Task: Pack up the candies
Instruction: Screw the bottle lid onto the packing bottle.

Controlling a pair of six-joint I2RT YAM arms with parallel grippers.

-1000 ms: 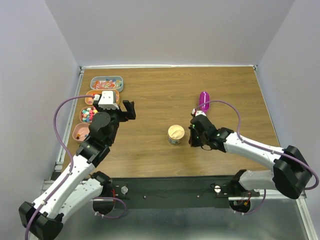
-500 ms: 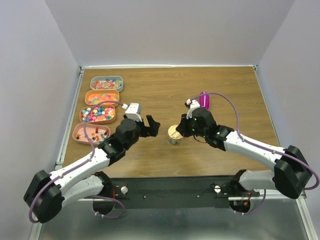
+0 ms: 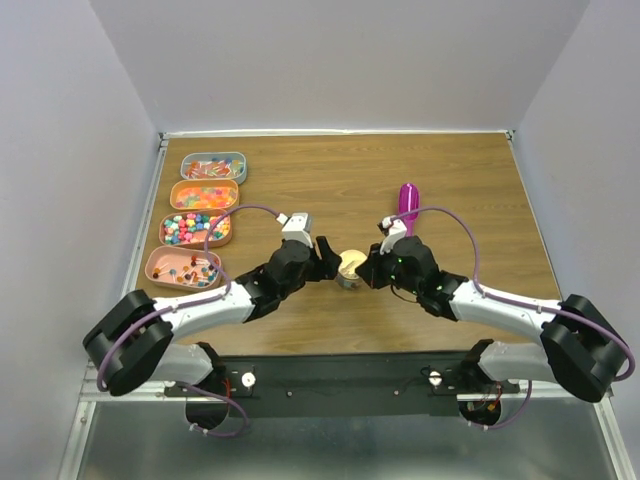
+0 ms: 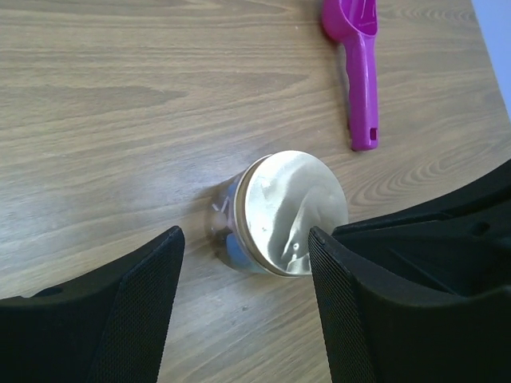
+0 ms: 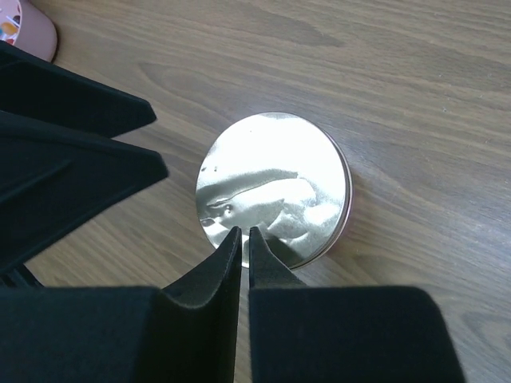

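The candies lie in trays at the table's left: wrapped pieces (image 3: 213,166), orange gummies (image 3: 205,194), pastel balls (image 3: 196,228). A small jar with a round shiny cream lid (image 3: 351,264) stands mid-table. My left gripper (image 3: 325,258) is open just left of the jar, which sits beyond its fingertips (image 4: 164,263) in the left wrist view, lid (image 4: 291,211) facing up. My right gripper (image 3: 368,270) is on the jar's right. Its jaws are pressed almost together, nothing visible between them, tips (image 5: 242,233) over the lid's (image 5: 275,187) near rim.
A magenta scoop (image 3: 408,200) lies behind the right arm, bowl away from me, also in the left wrist view as the scoop (image 4: 361,72). A fourth pink tray (image 3: 182,266) holds a few candies at the left front. Both arms crowd the jar.
The left arm swung from the trays across to the jar and its jaws narrowed somewhat. The right gripper moved left from beside the scoop to the jar's lid.
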